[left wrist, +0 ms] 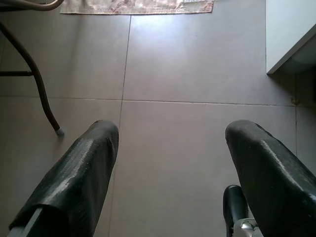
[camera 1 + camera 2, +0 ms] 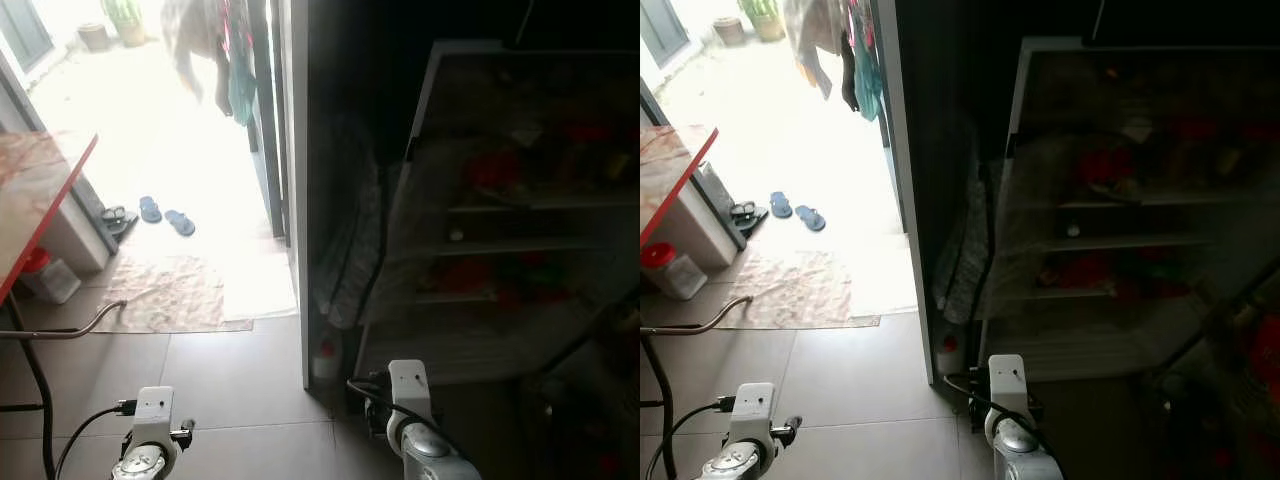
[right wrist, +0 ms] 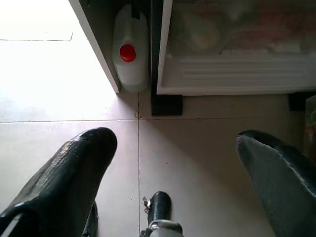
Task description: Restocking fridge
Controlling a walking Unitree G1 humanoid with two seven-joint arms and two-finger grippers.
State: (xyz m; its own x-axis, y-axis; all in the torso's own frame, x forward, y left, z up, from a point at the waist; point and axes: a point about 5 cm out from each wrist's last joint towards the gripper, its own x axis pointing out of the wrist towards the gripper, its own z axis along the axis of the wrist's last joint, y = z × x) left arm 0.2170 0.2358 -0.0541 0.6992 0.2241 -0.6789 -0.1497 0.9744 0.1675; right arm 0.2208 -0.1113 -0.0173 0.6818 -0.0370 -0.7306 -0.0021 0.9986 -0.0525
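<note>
My right pincer (image 3: 173, 163) hangs empty, fingers apart, above the floor (image 3: 207, 148) facing the fridge's (image 2: 1120, 220) bottom edge; my left pincer (image 1: 170, 163) likewise, gaping. Fridge stands open for restocking, shelves (image 2: 1130, 240) dim; white jug (image 3: 130, 49) beside its corner.

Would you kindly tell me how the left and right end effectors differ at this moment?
The left end effector hangs over bare floor tiles near a chair leg; the right end effector hangs over tiles before the open fridge and a white jug with a red cap. Both are open and hold nothing.
</note>
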